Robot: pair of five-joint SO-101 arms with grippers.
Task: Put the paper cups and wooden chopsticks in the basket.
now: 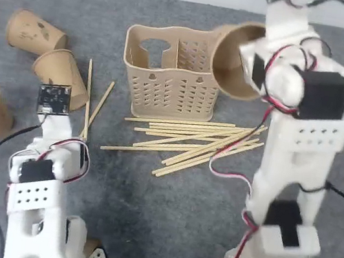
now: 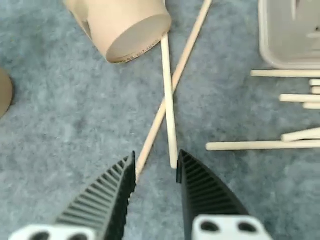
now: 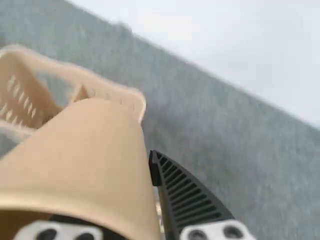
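My right claw point(image 1: 254, 58) is clamped on a paper cup point(image 1: 234, 59), held on its side with its mouth turned up toward the high camera; it hangs at the corner of the basket point(image 1: 170, 79) on my right arm's side; from above its rim overlaps that corner, but I cannot tell whether the two touch. In my right wrist view the cup's wall presses against one ribbed finger point(image 3: 182, 197), with the basket just beyond. My left claw point(image 2: 156, 162) has its fingers apart, low over the grey worktop point(image 1: 145, 216), off the basket's opposite side and nearer my arm's base; the near ends of a crossed pair of chopsticks point(image 2: 170, 100) lie between its tips, not gripped. Four more paper cups point(image 1: 59, 75) sit farther out on that same side, well apart from the basket; the nearest one touches the pair's far end. A heap of chopsticks point(image 1: 196, 142) lies on the worktop just in front of the basket; the basket stands upright.
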